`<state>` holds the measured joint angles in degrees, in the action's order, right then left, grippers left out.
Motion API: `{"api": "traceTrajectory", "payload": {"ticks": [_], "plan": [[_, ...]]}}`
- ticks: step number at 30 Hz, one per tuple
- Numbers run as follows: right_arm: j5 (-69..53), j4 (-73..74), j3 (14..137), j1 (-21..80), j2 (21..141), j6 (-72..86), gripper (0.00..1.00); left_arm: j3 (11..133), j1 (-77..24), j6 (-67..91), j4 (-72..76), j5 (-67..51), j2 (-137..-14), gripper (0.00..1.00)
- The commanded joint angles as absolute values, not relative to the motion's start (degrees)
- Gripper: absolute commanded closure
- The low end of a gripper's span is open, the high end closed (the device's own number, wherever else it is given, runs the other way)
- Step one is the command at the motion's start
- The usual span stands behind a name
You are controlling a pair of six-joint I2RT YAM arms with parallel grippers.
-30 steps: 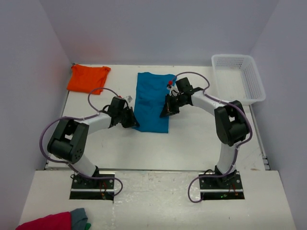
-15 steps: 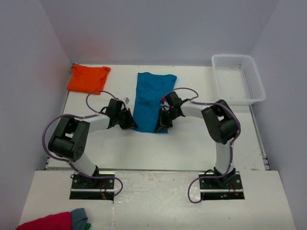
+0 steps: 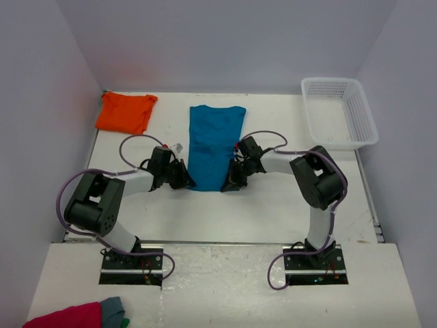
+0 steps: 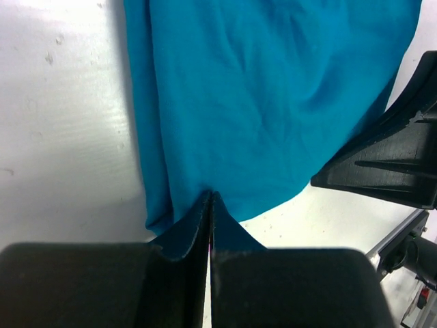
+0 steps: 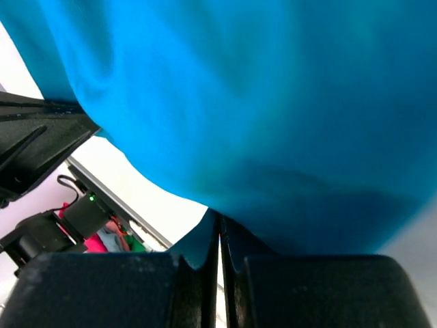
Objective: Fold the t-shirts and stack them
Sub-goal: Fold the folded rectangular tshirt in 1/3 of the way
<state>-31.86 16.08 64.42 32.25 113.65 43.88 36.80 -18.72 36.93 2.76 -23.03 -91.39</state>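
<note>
The teal-blue t-shirt (image 3: 212,142) lies as a long folded strip at the middle of the table, running front to back. My left gripper (image 3: 186,180) is shut on its near left corner, and the left wrist view shows the blue cloth (image 4: 273,102) pinched at the fingertips. My right gripper (image 3: 231,183) is shut on its near right corner, and the right wrist view shows the cloth (image 5: 259,102) at the tips of the closed jaws. The orange t-shirt (image 3: 125,111) lies folded at the far left corner, away from both grippers.
A white plastic basket (image 3: 339,113) stands at the far right. A crimson-pink cloth (image 3: 65,317) and a grey cloth (image 3: 113,309) lie off the table at the bottom left. The table's near edge (image 3: 218,239) runs just behind the arm bases.
Only the right gripper has moved toward the near edge; the left has stayed nearly in place. The right gripper has come from the shirt's middle right to its near right corner.
</note>
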Motion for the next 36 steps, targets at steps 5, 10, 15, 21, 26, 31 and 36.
{"api": "traceTrajectory", "payload": {"ticks": [5, 10, 15, 21, 26, 31, 36], "plan": [[-18.9, 14.51, 49.58, 33.48, 109.96, 45.53, 1.0, 30.33, -18.46, 35.86, -1.84, -21.09, -87.9, 1.0], [-18.46, 11.78, 42.37, 35.33, 106.88, 47.11, 1.0, 26.11, -18.55, 37.0, -2.11, -20.92, -82.81, 1.0], [-18.47, 10.54, 37.97, 40.93, 101.0, 45.45, 1.0, 22.06, -19.07, 37.7, -4.65, -21.71, -75.6, 1.0], [-7.04, 25.3, 44.2, 50.53, 83.37, 45.35, 1.0, 24.6, -22.32, 39.37, -14.38, -16.97, -58.12, 1.0], [-1.85, 35.15, 53.07, 50.28, 76.64, 42.55, 1.0, 35.32, -22.5, 36.92, -19.86, -15.99, -55.98, 1.0], [-0.79, 37.18, 64.5, 45.36, 86.01, 35.25, 0.75, 42.79, -22.41, 35.6, -16.27, -17.83, -69.04, 1.0], [-2.46, 36.91, 75.66, 41.49, 97.19, 30.5, 1.0, 47.8, -22.24, 35.95, -9.85, -20.04, -81.97, 1.0]]}}
